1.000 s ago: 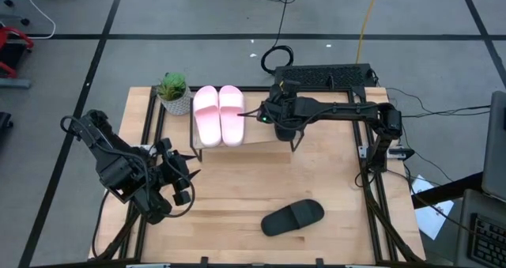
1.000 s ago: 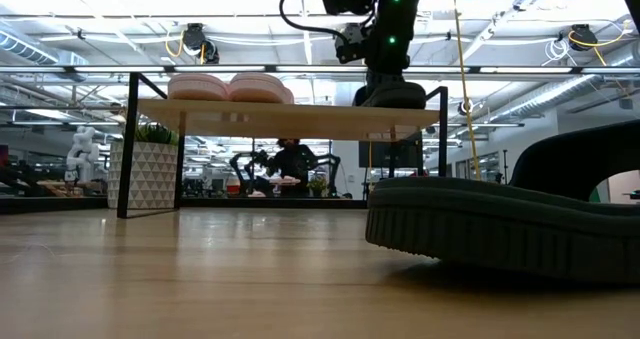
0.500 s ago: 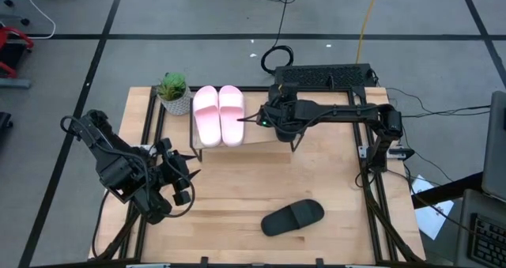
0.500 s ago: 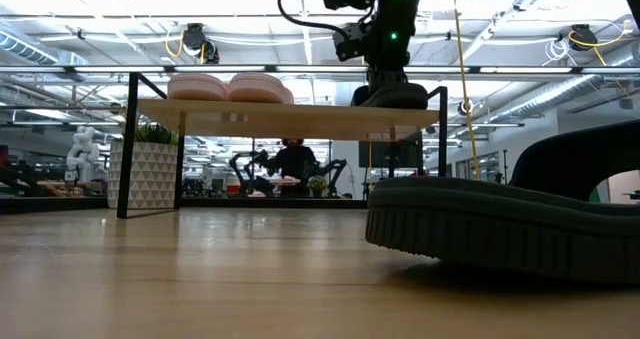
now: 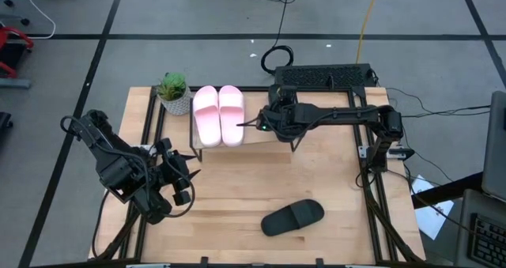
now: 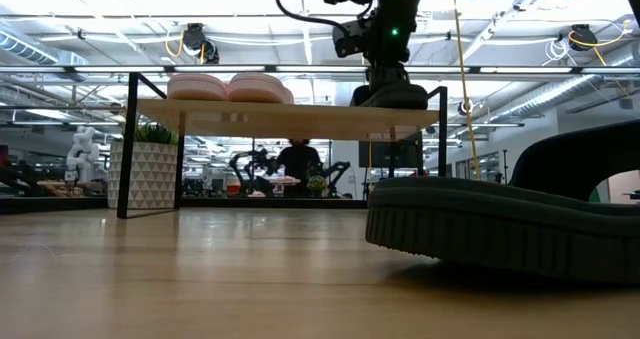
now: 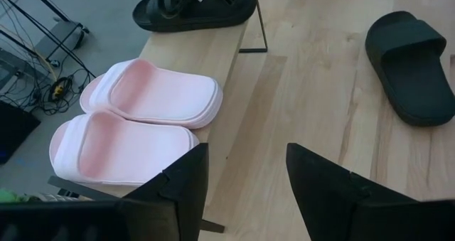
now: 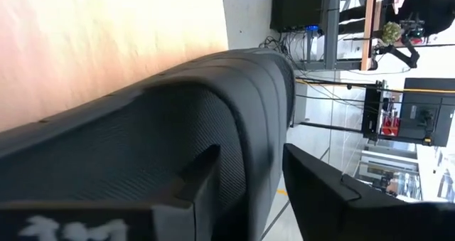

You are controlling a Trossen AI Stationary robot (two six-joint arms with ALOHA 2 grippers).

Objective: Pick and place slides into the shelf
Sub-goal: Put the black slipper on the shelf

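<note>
Pale wood covers both the desk (image 5: pixel 316 173) and the top of the low black-legged shelf (image 5: pixel 257 135) standing at its far side. Two pale pink slide sandals (image 5: pixel 219 115) lie side by side on the shelf's left part, toes pointing the same way, leaving room beside them for the other pair.

The right end effector (image 5: pixel 275 122) reaches over the shelf's right part. One black slide sandal (image 7: pixel 195 8) rests on the shelf top there, with the fingers around its strap. In the right wrist view the two dark fingers stand apart either side of the ribbed black strap (image 8: pixel 213 127), so the grip looks let go, likely because the sandal now sits where it belongs.

The second black slide sandal (image 5: pixel 293 217) lies alone on the desk near the front edge, well apart from the shelf, not yet picked up.

The left end effector (image 5: pixel 175 181) waits over the desk's front left corner, fingers spread and holding nothing. A small potted green plant (image 5: pixel 173 92) stands just beside the shelf's left end.
</note>
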